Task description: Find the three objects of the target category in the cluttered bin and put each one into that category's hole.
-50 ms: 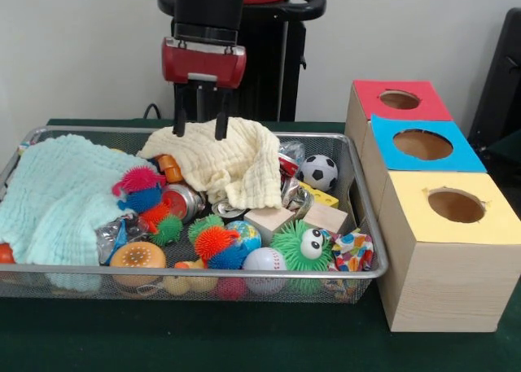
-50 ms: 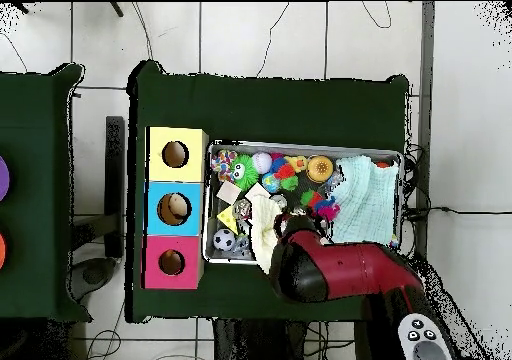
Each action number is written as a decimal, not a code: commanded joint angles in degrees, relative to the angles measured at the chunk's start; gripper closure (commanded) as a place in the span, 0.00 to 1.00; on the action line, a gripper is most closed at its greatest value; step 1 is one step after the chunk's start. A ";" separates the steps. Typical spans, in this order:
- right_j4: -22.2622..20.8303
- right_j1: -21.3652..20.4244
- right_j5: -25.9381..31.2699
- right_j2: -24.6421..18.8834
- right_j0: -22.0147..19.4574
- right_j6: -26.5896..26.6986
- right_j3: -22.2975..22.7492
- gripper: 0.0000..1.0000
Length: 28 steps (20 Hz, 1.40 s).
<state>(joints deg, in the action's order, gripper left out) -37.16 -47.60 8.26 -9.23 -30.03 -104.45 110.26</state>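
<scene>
A red gripper [image 1: 200, 131] is seen poised with its two dark fingers spread apart and empty, their tips above a cream cloth [image 1: 224, 162] heaped at the back of the wire-mesh bin [image 1: 358, 217]. The bin is crowded: a pale green cloth [image 1: 57, 197] is draped over one end, and spiky rubber toys, a small soccer ball [image 1: 320, 172], a baseball [image 1: 262, 260], wooden blocks [image 1: 269, 220] and a green fuzzy ball with googly eyes [image 1: 299, 246] are piled beside it. Beside the bin, three wooden boxes are lined up, topped red [image 1: 400, 100], blue [image 1: 423, 145] and yellow [image 1: 456, 205], each cut with one round hole.

The target category is not shown, so the sought objects cannot be singled out; they are presumed to lie in the bin, some perhaps under the cloths. Nothing is held, so the sorting is judged to be at the searching stage, with most or all of it left to do.

The finger spread and the fingers' place above the cloth are given only by the front view, since the overhead view has the gripper hidden beneath the arm [image 2: 345, 273]. In return, a pale shape is shown from above inside the blue box's hole [image 2: 174, 209], possibly an object already dropped, though this cannot be confirmed.
</scene>
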 commanded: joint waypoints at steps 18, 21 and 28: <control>-20.29 16.17 -3.32 6.44 -2.77 -0.92 -16.91 0.00; -21.24 19.06 -4.78 7.45 -2.59 -1.85 -19.47 0.00; -21.49 24.14 -7.29 7.46 -2.79 -2.54 -22.68 0.00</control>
<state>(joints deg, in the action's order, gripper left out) -55.16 -30.25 4.66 -1.21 -32.52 -104.45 95.31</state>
